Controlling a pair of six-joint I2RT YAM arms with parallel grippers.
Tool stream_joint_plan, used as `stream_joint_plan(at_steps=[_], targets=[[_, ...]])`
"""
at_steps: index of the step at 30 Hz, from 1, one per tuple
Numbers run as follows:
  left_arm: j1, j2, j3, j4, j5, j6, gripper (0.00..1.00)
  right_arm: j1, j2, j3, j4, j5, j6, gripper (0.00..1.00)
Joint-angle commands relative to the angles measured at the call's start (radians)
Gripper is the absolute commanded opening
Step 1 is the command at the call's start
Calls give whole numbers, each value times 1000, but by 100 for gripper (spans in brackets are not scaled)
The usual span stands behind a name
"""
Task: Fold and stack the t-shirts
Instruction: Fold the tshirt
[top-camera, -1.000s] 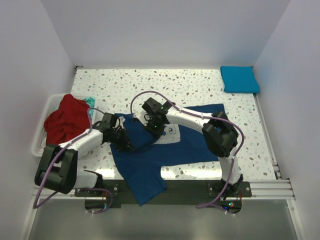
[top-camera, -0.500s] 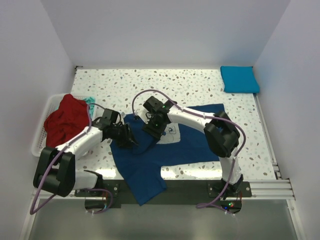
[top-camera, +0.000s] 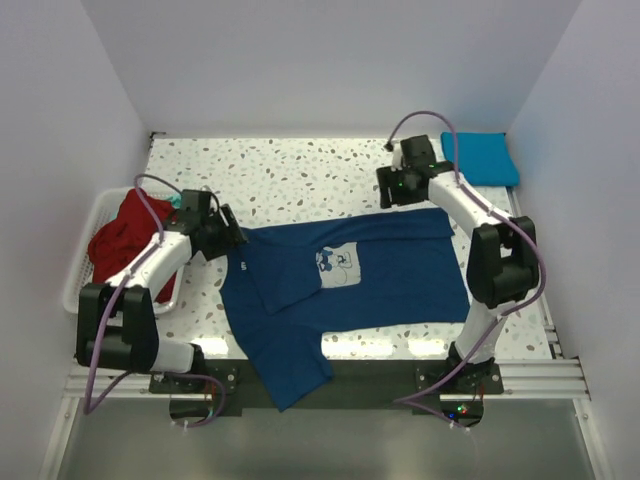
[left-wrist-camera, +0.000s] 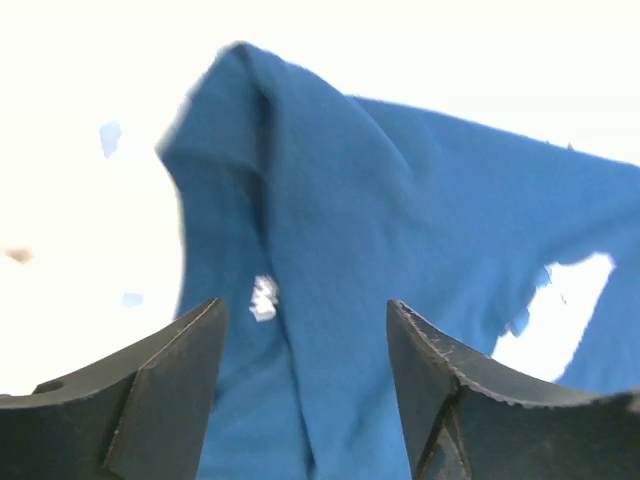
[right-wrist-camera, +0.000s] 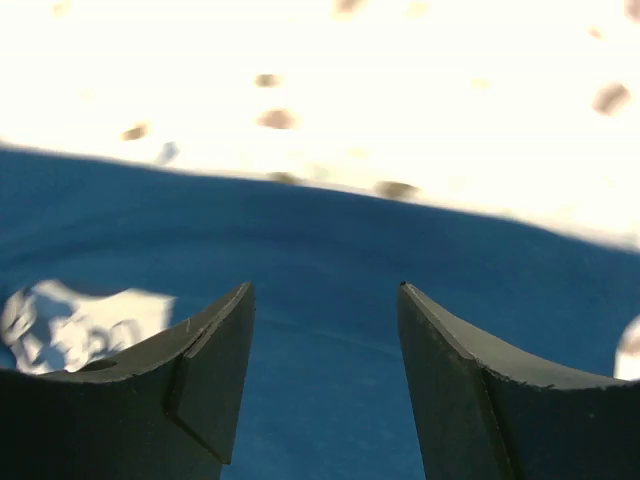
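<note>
I held left gripper (top-camera: 232, 240) and right gripper (top-camera: 394, 190) with jaws apart and empty over the navy t-shirt (top-camera: 370, 290) spread on the table (top-camera: 300, 170), judging its limp, light cloth best pinched at hem corners.

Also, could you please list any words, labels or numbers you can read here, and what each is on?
No text can be read.
On the navy t-shirt, the pale square print shows a dark cartoon figure; any lettering is too small to read.
The small white mark on that cloth is blurred.
</note>
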Motion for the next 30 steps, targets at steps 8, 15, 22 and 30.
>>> stream_joint_plan(at_steps=[8,15,22,30], targets=[[37,249,166,178,-96,59,52,-266,3,-93,148,34,276,60],[37,327,197,199,-79,51,43,-336,35,-117,188,14,301,60],[37,349,200,202,-78,51,26,-368,70,-151,230,4,315,60],[89,347,229,179,-119,60,1,-415,131,-174,251,-30,321,59]])
